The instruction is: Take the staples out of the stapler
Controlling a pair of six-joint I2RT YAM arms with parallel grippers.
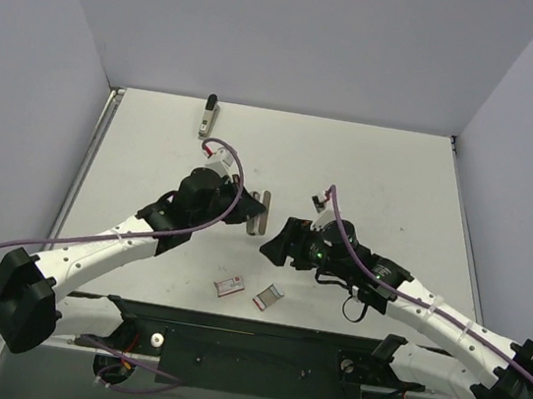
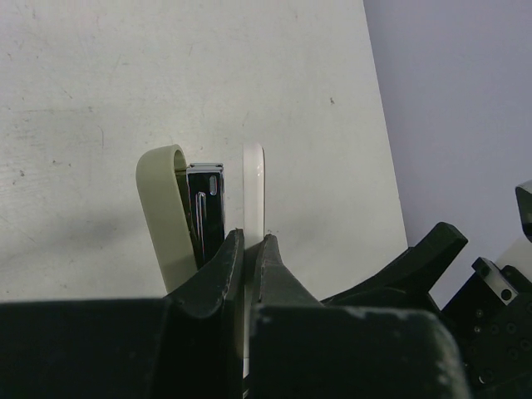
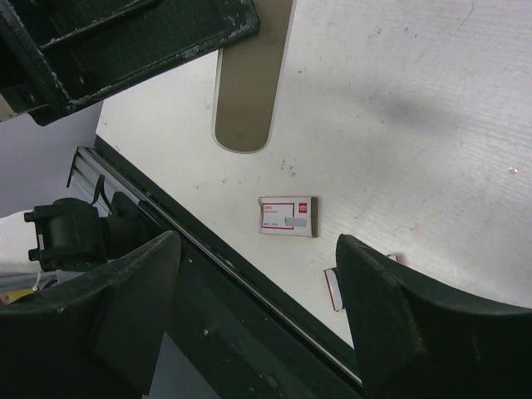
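Note:
The stapler (image 1: pixel 260 211) hangs in my left gripper over the table's middle, swung open. In the left wrist view I see its beige arm (image 2: pixel 165 216), its chrome magazine (image 2: pixel 206 204) and a slim white arm (image 2: pixel 253 187). My left gripper (image 2: pixel 249 238) is shut on the white arm; in the top view it (image 1: pixel 248 207) sits at the stapler's left side. My right gripper (image 1: pixel 270 248) is open and empty, just right of and nearer than the stapler. In the right wrist view (image 3: pixel 258 245) the stapler's beige end (image 3: pixel 248 91) lies ahead of the open jaws. No loose staples show.
A small red-and-white box (image 1: pixel 228 285) (image 3: pixel 288 216) and a small grey box (image 1: pixel 268 297) lie near the front edge, the latter half hidden behind my right finger (image 3: pixel 334 288). A second slim bar with a black end (image 1: pixel 209 115) lies at the back. The black base rail (image 1: pixel 256 347) runs along the near edge.

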